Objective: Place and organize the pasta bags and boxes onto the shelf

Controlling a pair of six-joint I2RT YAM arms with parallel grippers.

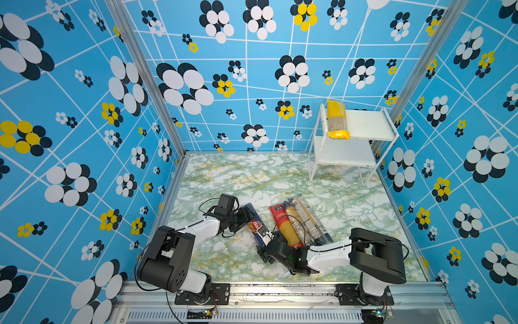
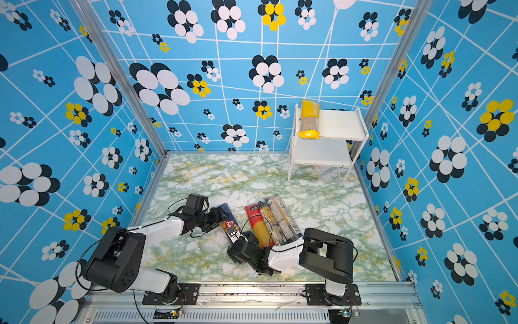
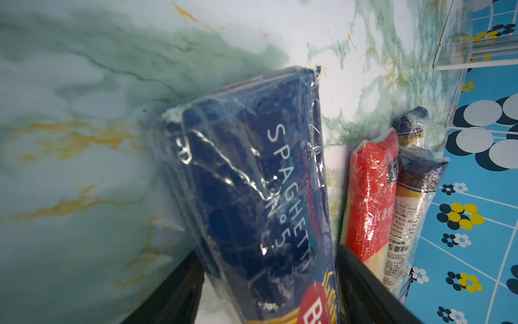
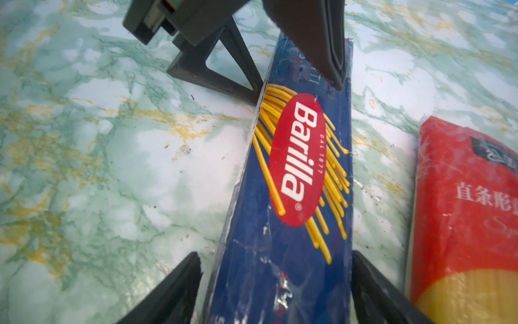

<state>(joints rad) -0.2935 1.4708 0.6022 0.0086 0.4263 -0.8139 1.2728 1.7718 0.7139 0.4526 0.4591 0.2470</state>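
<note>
A dark blue Barilla box (image 1: 256, 227) (image 2: 229, 224) lies at an angle on the marble table. My left gripper (image 1: 246, 216) (image 3: 269, 252) is part open around its far end. My right gripper (image 1: 267, 239) (image 4: 276, 255) is open and straddles the box's (image 4: 294, 168) near end, with a gap on one side. Just right of the box, a red pack (image 1: 283, 224) (image 4: 462, 210) and two clear packs with dark-blue ends (image 1: 297, 221) (image 1: 311, 218) lie side by side. A yellow pack (image 1: 337, 119) (image 2: 309, 119) rests on the top board of the white shelf (image 1: 370, 123) (image 2: 339, 123).
The shelf stands in the back right corner against the patterned walls, and its lower board (image 1: 342, 153) is bare. An aluminium rail (image 1: 280, 291) runs along the table's front edge, with both arm bases on it.
</note>
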